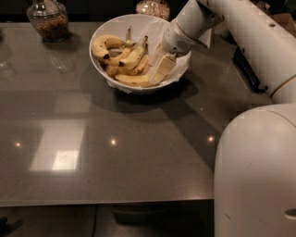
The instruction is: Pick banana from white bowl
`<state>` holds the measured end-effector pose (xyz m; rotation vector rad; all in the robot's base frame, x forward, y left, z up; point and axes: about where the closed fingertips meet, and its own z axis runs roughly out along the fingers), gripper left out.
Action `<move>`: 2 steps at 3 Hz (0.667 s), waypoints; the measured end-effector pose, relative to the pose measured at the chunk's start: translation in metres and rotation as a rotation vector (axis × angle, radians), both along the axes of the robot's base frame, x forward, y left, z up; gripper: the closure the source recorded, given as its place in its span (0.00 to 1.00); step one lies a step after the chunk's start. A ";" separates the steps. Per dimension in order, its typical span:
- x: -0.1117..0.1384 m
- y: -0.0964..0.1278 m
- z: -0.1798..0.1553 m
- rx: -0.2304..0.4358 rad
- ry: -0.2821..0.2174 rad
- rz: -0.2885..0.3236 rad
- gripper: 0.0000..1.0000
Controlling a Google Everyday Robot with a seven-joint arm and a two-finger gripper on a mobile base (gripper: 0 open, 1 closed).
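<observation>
Pincer [160, 74] lowered into right side of white bowl [114, 22], tip at right end of banana [132, 79]; clenched or released, cannot tell. Banana lies along near wall inside bowl, below plumper spotted bananas [104, 46]. Bowl stands near far edge of worktop [115, 157], about midway along it. Glass jar [48, 21] with brown contents at far left corner; second jar [152, 7] just behind bowl. White robot body [256, 176] at near right corner.

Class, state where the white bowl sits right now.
In the camera view, the white bowl sits near the back of the table, right of a glass jar; the gripper dips into its right side.
</observation>
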<state>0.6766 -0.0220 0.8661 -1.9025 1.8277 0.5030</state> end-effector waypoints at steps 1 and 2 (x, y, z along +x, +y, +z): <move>0.000 0.001 -0.010 0.003 0.020 0.004 0.41; 0.007 -0.005 -0.020 -0.005 0.027 -0.008 0.42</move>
